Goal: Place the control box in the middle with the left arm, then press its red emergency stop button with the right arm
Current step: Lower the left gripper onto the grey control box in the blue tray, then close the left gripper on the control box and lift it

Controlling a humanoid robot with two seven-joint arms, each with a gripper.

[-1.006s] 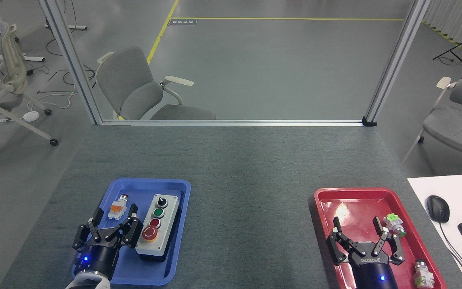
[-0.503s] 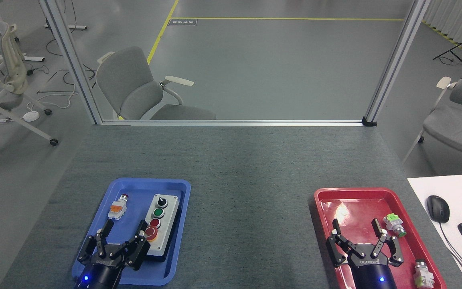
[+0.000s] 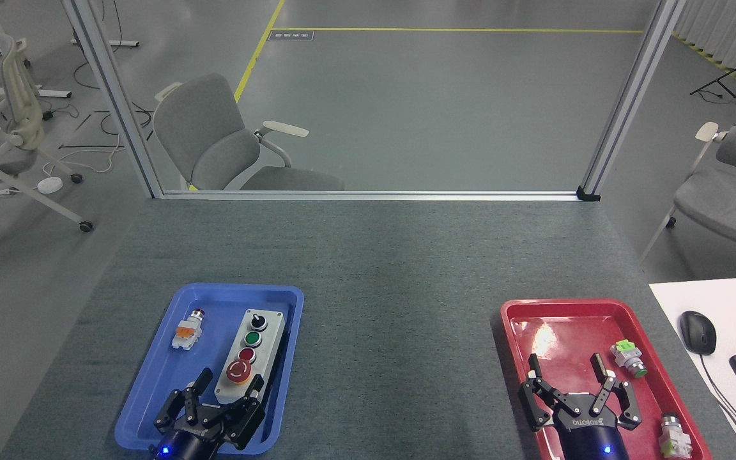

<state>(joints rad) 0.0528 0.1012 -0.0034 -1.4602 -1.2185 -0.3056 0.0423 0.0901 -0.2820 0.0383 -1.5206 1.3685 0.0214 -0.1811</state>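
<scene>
Control box (image 3: 252,361) lies lengthwise in the blue tray (image 3: 151,396), not yet on the middle of the grey tabletop (image 3: 393,306); left gripper (image 3: 227,395) sits at its near end, fingers spread wide and empty, right gripper (image 3: 564,370) open and empty over the red tray (image 3: 515,358). Box looks rigid, smooth plastic, probably moderately heavy and slick, so I'd pinch across the two long side walls near the near end, clear of the red emergency stop button (image 3: 239,370), and lift it level over the tray rim
</scene>
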